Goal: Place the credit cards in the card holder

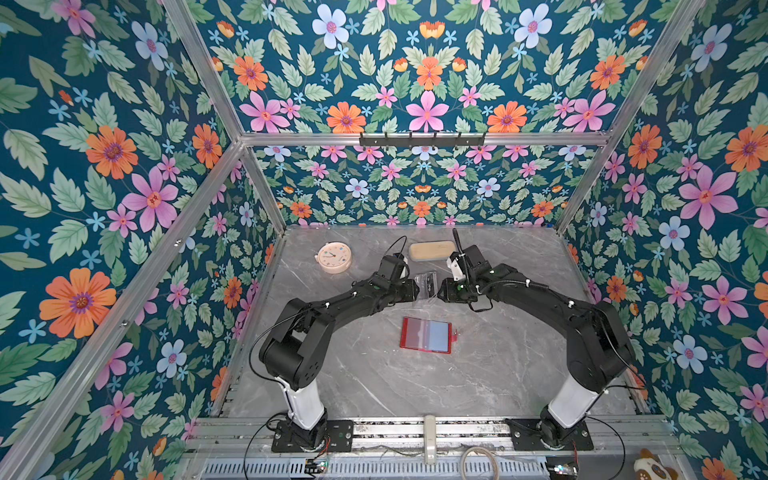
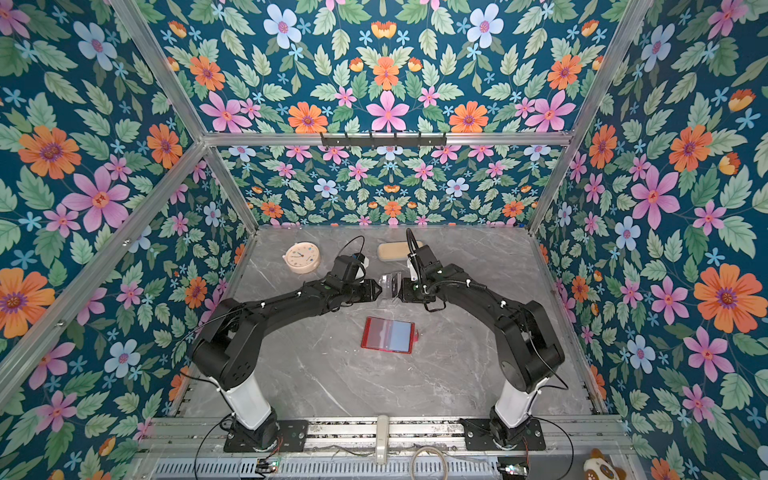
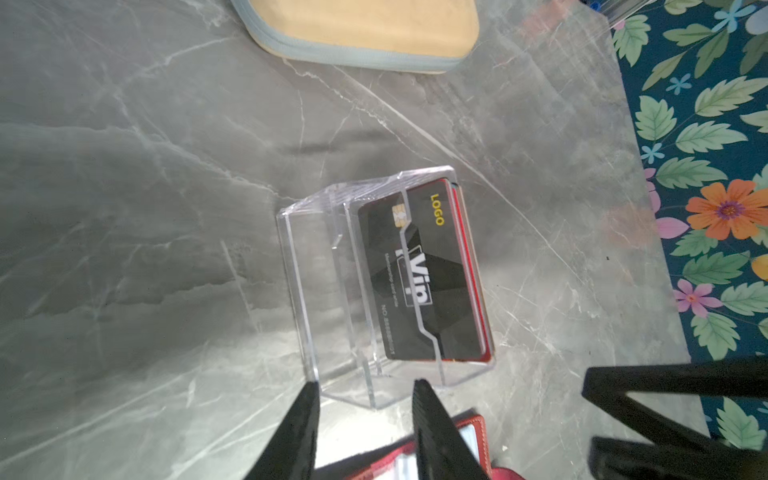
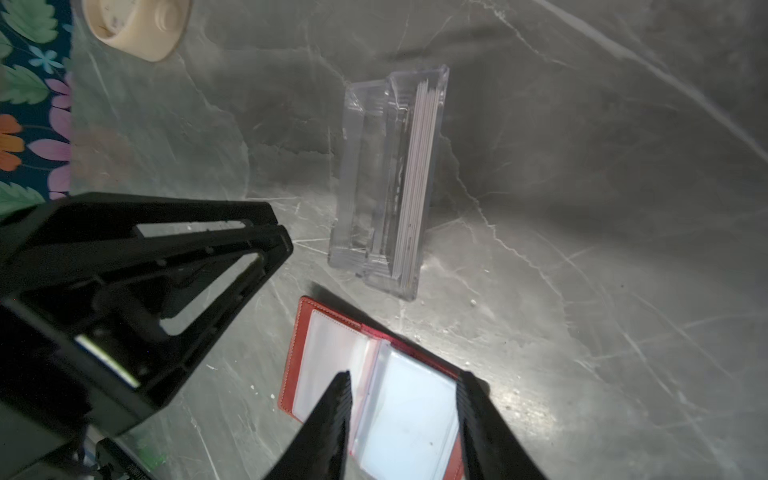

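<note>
The credit cards (image 3: 424, 282) stand on edge as a stack in the rear slot of a clear acrylic stand (image 3: 316, 291); the front card is black with white "Vip" lettering, a gold chip and yellow "LOGO", and a red card edge shows just behind it; the remaining cards appear only as thin pale edges (image 4: 415, 178). In both top views this stand (image 1: 426, 286) sits mid-table between the two grippers. The card holder (image 1: 426, 334), a red leather-look booklet wallet, lies open and flat, nearer the arm bases than the stand and apart from it; its clear plastic sleeves (image 4: 399, 415) face up, and no card can be made out in them. The left gripper (image 3: 365, 384) has its jaws parted, tips at the near end of the stand; contact cannot be told, and nothing is grasped. The right gripper (image 4: 405, 382) hangs just right of the stand, jaws released and empty. Both rest on a grey marble-look tabletop (image 1: 374, 374); farther back lie a beige oblong case (image 1: 432, 250) and a round cream clock (image 1: 334, 257), well apart from the wallet.
</note>
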Controlling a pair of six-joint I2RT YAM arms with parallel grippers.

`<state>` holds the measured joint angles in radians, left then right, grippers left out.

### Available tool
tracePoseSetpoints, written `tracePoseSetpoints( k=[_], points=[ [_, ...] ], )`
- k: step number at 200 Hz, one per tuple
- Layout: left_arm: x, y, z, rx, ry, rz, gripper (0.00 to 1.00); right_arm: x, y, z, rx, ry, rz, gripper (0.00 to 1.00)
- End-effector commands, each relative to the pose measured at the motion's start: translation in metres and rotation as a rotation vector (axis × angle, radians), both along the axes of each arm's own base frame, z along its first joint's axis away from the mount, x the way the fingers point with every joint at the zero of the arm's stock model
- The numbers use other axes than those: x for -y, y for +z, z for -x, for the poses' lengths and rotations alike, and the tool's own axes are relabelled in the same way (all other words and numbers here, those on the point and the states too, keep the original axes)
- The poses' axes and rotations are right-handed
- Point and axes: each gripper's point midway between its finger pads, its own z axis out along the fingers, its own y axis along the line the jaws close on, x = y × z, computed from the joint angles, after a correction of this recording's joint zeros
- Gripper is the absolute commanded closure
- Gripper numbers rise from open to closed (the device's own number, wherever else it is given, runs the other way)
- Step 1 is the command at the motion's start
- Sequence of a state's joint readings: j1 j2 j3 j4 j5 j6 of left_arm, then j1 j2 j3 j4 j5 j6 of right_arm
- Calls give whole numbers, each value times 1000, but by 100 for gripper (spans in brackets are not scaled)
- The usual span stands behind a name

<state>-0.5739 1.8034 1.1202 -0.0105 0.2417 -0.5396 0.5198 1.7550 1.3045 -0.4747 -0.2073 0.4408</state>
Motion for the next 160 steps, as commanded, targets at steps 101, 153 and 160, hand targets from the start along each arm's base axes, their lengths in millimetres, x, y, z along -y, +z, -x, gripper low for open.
tracePoseSetpoints(
  k=[101,153,160],
  points=[
    [10,-28,-26,-79,-40,26,61,-4,-21,-40,-53,16,146,59],
    [10,-39,-28,-108,-31,33,64,-9,-28,-49,-67,15,157,60],
    [10,-40,-28,-112,-27,33,64,-10,-29,-50,-70,18,157,59]
  ],
)
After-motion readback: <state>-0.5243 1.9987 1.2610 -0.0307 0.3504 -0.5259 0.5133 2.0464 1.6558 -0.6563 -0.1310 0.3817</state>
